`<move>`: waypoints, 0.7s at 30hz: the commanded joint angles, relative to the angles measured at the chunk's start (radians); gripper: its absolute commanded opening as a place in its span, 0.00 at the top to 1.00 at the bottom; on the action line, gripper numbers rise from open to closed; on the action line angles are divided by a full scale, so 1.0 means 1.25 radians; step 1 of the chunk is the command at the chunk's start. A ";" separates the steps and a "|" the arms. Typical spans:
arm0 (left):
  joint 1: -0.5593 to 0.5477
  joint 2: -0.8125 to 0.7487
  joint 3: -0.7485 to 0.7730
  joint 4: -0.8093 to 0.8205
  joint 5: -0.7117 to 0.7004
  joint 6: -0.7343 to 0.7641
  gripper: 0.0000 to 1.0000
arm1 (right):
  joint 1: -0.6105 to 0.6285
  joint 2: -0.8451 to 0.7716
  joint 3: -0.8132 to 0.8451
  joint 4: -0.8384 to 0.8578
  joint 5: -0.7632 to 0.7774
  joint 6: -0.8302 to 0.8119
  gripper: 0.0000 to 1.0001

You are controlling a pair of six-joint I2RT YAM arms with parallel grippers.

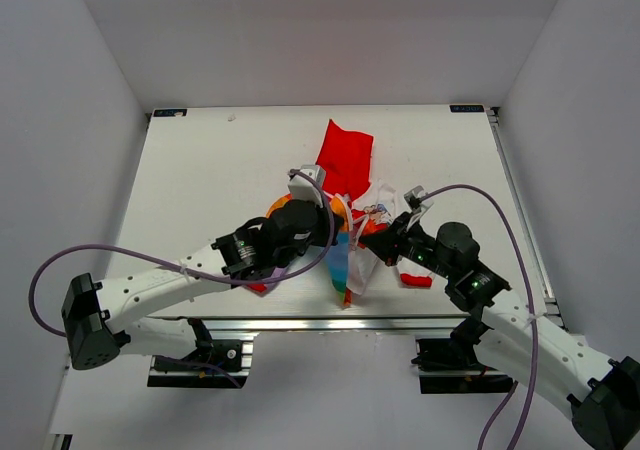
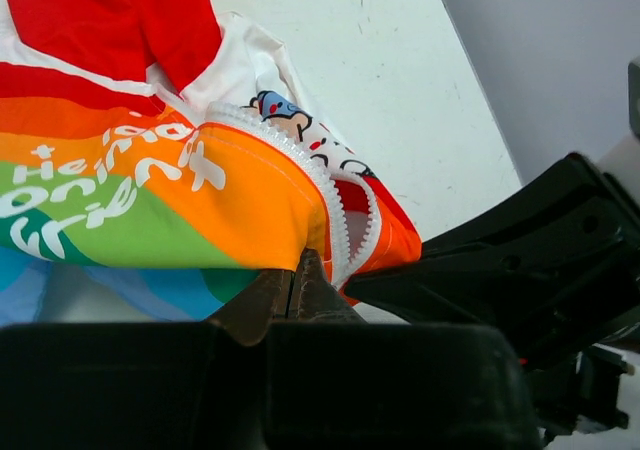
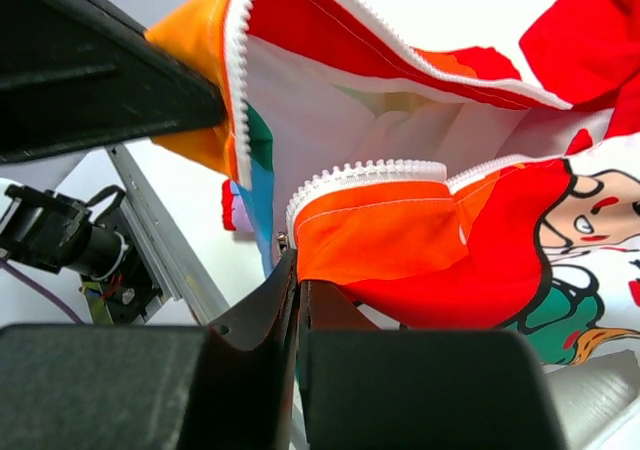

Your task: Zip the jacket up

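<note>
L gripper (image 2: 297, 275), R gripper (image 3: 293, 270) on jacket (image 1: 343, 260), hood (image 1: 345, 155) far-side

White table (image 1: 210, 170), pale grey walls (image 1: 320, 30)

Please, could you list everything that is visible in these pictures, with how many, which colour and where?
jacket: one; red hood, rainbow-striped half with white lettering, white half with cartoon print; crumpled at the middle of the table, zip edges apart.
table: one; white; under the jacket.
rail: one; silver; along the table's near edge.
cables: two; purple; one looping by each arm.
arms: two; white and black; reaching in from the near edge.
left hand: one; black; shut on the rainbow half's orange zip edge.
right hand: one; black; shut on the cartoon half's orange-red edge, by the zip teeth.
</note>
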 commanded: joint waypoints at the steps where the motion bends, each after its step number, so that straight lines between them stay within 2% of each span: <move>1: 0.004 -0.028 -0.018 0.036 0.033 0.047 1.00 | -0.002 0.001 0.054 -0.017 -0.019 -0.006 1.00; 21: 0.004 -0.045 -0.064 0.071 0.037 0.064 1.00 | -0.003 0.019 0.074 0.005 -0.085 0.025 1.00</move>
